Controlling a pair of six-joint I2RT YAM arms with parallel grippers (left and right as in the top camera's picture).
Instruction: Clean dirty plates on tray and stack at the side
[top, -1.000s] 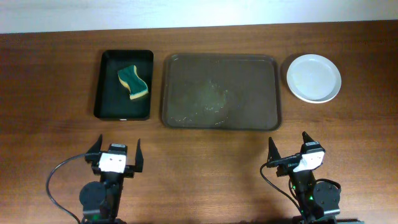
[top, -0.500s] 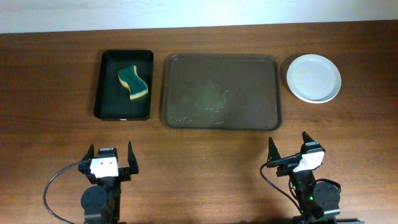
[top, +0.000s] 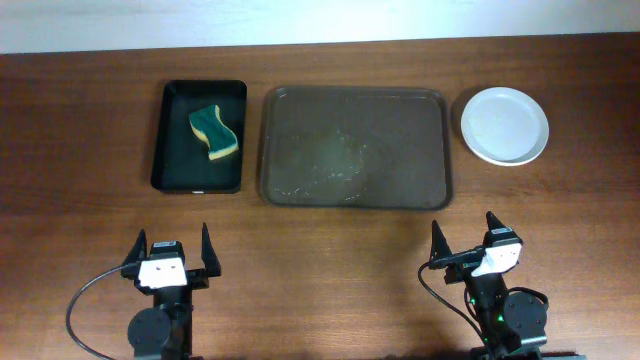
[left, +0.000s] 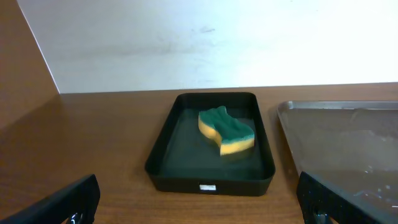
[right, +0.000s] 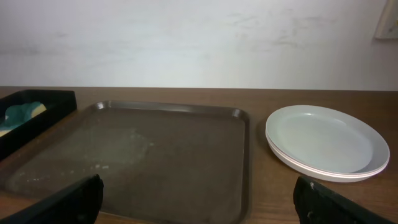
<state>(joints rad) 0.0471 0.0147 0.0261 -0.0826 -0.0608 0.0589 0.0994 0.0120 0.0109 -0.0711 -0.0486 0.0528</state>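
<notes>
The white plates sit in one stack on the table right of the tray, also in the right wrist view. The large brown-grey tray holds no plates, only faint smears; it shows in the right wrist view and at the right edge of the left wrist view. My left gripper is open and empty near the table's front, in front of the black tray; its fingertips frame the left wrist view. My right gripper is open and empty in front of the tray's right corner.
A smaller, deeper black tray stands left of the big tray, with a green and yellow sponge in it, also in the left wrist view. A white wall runs behind the table.
My left gripper has drawn back toward the table's front edge and shifted a little left. The right arm, plates, tray and sponge have not moved.
</notes>
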